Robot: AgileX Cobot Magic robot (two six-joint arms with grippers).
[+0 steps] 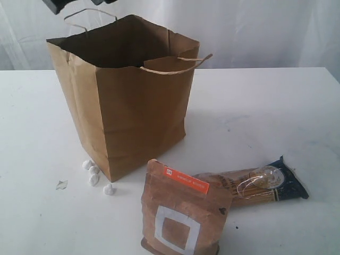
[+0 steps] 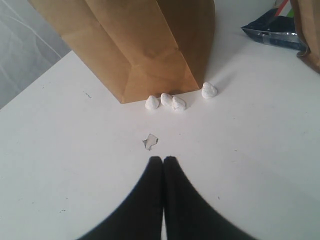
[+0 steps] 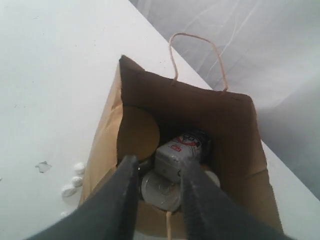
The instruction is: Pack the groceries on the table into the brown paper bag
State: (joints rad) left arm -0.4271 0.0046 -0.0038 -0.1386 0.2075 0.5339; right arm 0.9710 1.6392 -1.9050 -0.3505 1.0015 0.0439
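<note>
Groceries remaining outside the bag (image 1: 133,106) number two: a brown pouch (image 1: 180,212) standing upright just off the bag's near corner, and a spaghetti pack (image 1: 255,186) lying flat behind the pouch, long axis running sideways, blue end pointing away from the bag. Both rest on the worktop (image 1: 265,117). Right pincer (image 3: 160,162) hangs over the bag mouth, jaws apart, nothing between them. Left pincer (image 2: 163,162) has its jaws together, empty, on the bag's opposite side. Judgement: the right arm is better placed for the pouch.
</note>
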